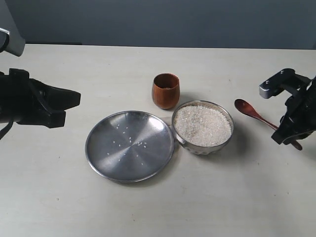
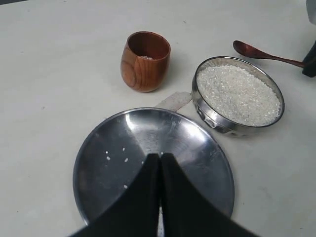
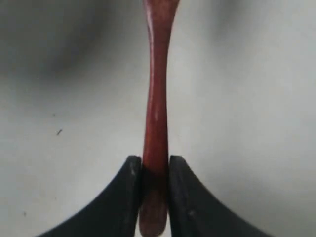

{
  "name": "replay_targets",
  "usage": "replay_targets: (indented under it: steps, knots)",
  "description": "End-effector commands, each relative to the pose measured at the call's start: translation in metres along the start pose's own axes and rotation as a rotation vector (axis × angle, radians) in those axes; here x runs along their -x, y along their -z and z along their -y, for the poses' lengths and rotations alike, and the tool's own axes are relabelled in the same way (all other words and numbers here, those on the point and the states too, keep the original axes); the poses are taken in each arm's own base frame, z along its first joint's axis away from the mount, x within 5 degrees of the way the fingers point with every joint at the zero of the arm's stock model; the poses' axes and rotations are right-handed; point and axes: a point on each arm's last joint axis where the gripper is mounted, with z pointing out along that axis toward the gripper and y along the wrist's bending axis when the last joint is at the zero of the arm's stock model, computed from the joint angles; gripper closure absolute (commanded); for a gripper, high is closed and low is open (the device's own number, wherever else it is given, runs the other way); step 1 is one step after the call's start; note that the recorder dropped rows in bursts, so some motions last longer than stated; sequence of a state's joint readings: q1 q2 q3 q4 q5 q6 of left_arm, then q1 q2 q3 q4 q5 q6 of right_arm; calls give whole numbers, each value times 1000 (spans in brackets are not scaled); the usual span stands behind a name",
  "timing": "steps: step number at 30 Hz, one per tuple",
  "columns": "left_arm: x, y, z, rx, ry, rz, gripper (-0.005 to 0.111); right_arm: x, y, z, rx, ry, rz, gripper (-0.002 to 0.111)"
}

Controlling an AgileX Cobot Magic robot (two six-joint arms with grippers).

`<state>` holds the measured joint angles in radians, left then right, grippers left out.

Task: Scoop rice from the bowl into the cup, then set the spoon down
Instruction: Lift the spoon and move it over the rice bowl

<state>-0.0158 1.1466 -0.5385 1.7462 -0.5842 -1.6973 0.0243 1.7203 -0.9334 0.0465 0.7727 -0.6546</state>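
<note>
The steel bowl [image 1: 202, 127] stands at the table's middle, heaped with white rice [image 1: 202, 125]. Just behind it to the left is the wooden cup [image 1: 165, 90], upright, with a few grains inside [image 2: 146, 58]. The dark wooden spoon [image 1: 252, 112] is held above the table right of the bowl, head toward the bowl. My right gripper [image 1: 288, 136] is shut on the spoon's handle [image 3: 155, 148] near its end; both jaws press the handle's sides. My left gripper [image 2: 160, 157] is shut and empty, hovering at the left, pointing over the plate.
A wide flat steel plate [image 1: 129, 145] with a few stray grains sits left of the bowl, nearly touching it. A small spill of rice [image 2: 174, 100] lies on the table between plate, cup and bowl.
</note>
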Motion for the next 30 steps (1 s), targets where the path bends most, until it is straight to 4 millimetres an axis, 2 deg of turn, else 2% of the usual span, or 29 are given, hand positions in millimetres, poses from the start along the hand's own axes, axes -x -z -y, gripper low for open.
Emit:
replay_targets:
  steps: [1,5,9,13,23,26,30]
  knots:
    - [2,-1,0,1,-4,4,106,3,32,-17,-223,143,-159,109]
    - [2,-1,1,-3,-4,3,106,-1,55,-21,-410,157,-244,109]
    - [2,-1,1,-1,-4,3,106,-1,74,-29,-450,165,-288,109]
    - [2,-1,1,-1,-4,3,106,8,89,-43,-532,202,-308,109]
    - [2,-1,1,-5,-4,3,106,40,89,-96,-644,413,-230,109]
    - [2,-1,1,-5,-4,3,106,46,95,-102,-647,436,-203,109]
    - [2,-1,1,-5,-4,3,106,53,91,-104,-627,440,-205,109]
